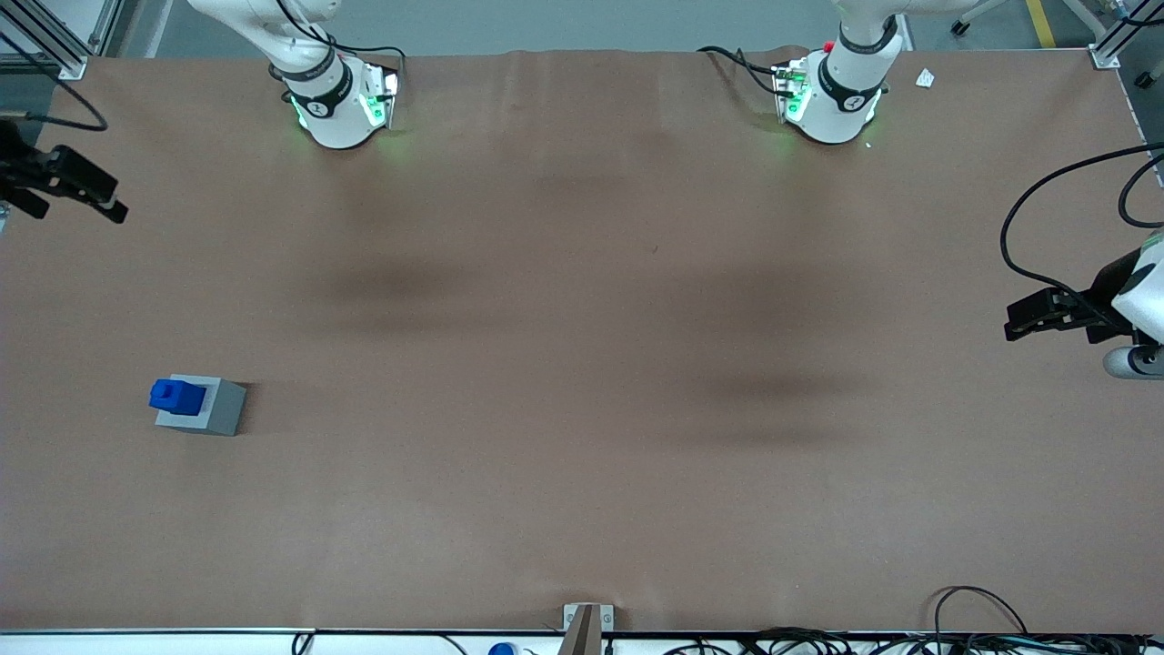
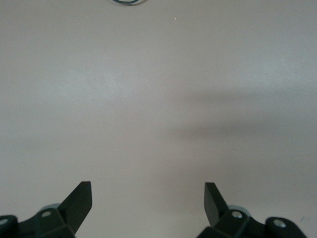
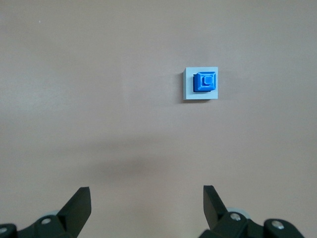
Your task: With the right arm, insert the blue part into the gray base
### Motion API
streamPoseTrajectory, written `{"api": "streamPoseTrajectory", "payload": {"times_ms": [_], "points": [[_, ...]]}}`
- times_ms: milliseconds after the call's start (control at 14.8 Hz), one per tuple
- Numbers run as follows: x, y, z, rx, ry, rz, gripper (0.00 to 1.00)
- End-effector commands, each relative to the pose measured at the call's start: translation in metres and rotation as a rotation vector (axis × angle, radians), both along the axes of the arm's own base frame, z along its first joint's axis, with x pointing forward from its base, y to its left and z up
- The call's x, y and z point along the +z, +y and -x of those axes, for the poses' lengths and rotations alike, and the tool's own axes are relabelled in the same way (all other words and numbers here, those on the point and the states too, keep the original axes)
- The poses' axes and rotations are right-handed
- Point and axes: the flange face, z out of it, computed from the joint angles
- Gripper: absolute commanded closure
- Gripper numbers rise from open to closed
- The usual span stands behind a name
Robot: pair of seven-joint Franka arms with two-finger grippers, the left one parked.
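Observation:
The blue part (image 1: pixel 176 396) stands in the top of the gray base (image 1: pixel 218 409), sticking up above it, toward the working arm's end of the table. In the right wrist view the blue part (image 3: pixel 205 82) sits inside the gray base (image 3: pixel 188 89), off-centre in the top face. My right gripper (image 1: pixel 116 211) hangs at the table's edge at the working arm's end, farther from the front camera than the base and well apart from it. In the right wrist view the gripper (image 3: pixel 146 192) is open and empty, high above bare brown table.
The brown table cover (image 1: pixel 582 364) is wide and flat. The two arm bases (image 1: pixel 341 105) stand along the edge farthest from the front camera. A small bracket (image 1: pixel 587 623) and cables (image 1: pixel 982 628) lie at the nearest edge. A white scrap (image 1: pixel 925 78) lies near the parked arm's base.

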Motion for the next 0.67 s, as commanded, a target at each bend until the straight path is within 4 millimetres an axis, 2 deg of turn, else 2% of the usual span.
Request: {"api": "streamPoseTrajectory", "payload": {"times_ms": [0, 606], "points": [[0.013, 0.005, 0.0, -0.011, -0.035, 0.025, 0.0], [0.028, -0.002, -0.001, -0.023, -0.062, 0.028, 0.0]]}}
